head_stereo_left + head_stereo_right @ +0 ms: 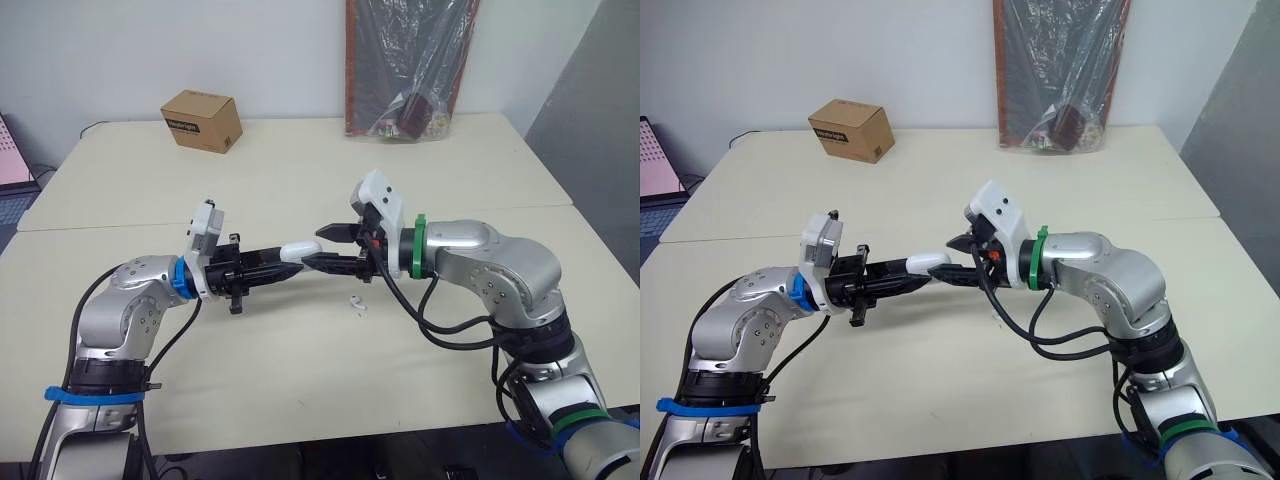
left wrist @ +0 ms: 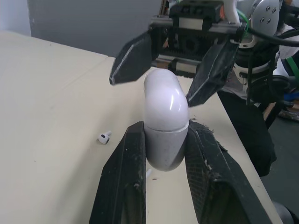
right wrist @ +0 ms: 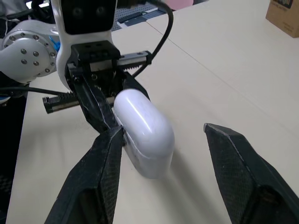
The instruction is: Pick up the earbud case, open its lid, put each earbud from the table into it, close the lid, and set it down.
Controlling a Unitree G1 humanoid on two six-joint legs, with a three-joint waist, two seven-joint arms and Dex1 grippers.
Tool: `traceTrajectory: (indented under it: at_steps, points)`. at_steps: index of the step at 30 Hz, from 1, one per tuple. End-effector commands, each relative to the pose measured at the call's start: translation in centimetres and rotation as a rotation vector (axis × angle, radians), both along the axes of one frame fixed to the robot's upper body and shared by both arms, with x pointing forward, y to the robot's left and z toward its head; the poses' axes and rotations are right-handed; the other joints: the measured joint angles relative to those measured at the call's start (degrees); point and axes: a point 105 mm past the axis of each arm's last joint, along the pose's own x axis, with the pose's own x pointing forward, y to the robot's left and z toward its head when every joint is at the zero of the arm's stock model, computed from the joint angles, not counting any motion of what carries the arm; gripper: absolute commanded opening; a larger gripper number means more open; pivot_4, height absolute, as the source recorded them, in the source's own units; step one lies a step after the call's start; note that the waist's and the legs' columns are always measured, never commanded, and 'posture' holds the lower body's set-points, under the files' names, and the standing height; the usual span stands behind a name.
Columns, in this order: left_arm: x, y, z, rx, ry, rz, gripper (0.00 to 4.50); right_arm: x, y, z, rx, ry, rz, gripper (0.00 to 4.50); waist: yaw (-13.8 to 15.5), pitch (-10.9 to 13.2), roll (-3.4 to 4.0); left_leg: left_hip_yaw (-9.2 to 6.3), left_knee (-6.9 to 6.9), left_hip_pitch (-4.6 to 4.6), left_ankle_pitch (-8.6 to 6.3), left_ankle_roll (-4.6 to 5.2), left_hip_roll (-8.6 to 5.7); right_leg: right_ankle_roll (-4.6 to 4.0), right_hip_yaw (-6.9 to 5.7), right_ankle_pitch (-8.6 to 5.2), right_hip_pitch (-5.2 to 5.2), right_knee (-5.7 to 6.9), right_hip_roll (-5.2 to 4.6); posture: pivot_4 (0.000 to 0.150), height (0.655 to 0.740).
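earbud case (image 2: 166, 107) clamped in left hand (image 1: 283, 262) above the counter (image 1: 300, 170)
lower half hidden between the fingers (image 2: 126, 177); right hand (image 1: 314, 248) spread wide around the lid end; left wrist view shows one earbud (image 2: 104, 137) on the counter

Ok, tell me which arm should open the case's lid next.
Right, probably. The left gripper is shut on the earbud case, holding it above the table, so it is occupied. The right gripper has its fingers open on either side of the case's free end, placed to work the lid.
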Motion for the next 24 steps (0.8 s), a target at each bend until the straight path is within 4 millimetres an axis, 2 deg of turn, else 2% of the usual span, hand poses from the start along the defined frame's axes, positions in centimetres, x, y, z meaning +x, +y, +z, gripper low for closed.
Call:
traceTrajectory:
  at_steps: [1,10,15,18,24]
  points:
    - [-0.6,-0.2,0.6,0.003,-0.048,-0.038,0.78,0.5,-0.2,1.6,0.032,-0.057,-0.021,2.82,0.0,0.0,0.0,0.0,0.0,-0.01,0.0,0.0,-0.01,0.0,0.0,0.0,0.0,-0.01,0.0,0.15,0.74]
    - [-0.6,-0.3,0.5,0.003,-0.054,-0.033,0.78,0.3,-0.1,1.8,0.033,-0.057,-0.003,2.82,0.0,0.0,0.0,0.02,-0.02,-0.01,0.0,0.0,0.0,0.0,0.02,0.0,-0.02,-0.03,0.0,0.15,0.74]
    - [0.3,0.1,0.3,0.034,-0.073,0.043,0.78,-0.8,-0.7,2.9,0.05,-0.061,0.048,2.82,0.0,0.0,0.0,0.01,-0.02,-0.02,0.0,0.0,0.0,0.0,0.02,0.0,-0.02,-0.04,0.0,0.15,0.74]
    - [1.3,0.7,0.4,0.067,-0.074,0.096,0.78,0.1,-2.0,3.3,0.039,-0.065,-0.012,2.82,0.0,0.0,0.0,0.01,-0.02,-0.02,0.0,0.0,-0.01,0.0,0.02,0.0,-0.01,-0.05,-0.01,0.15,0.74]
    - [1.1,1.1,0.3,0.085,-0.046,0.073,0.78,1.9,-5.2,1.2,-0.1,-0.033,-0.165,2.82,0.0,0.0,0.0,0.03,-0.05,-0.02,-0.01,0.01,-0.01,0.01,0.03,0.0,-0.02,-0.08,0.0,0.15,0.74]
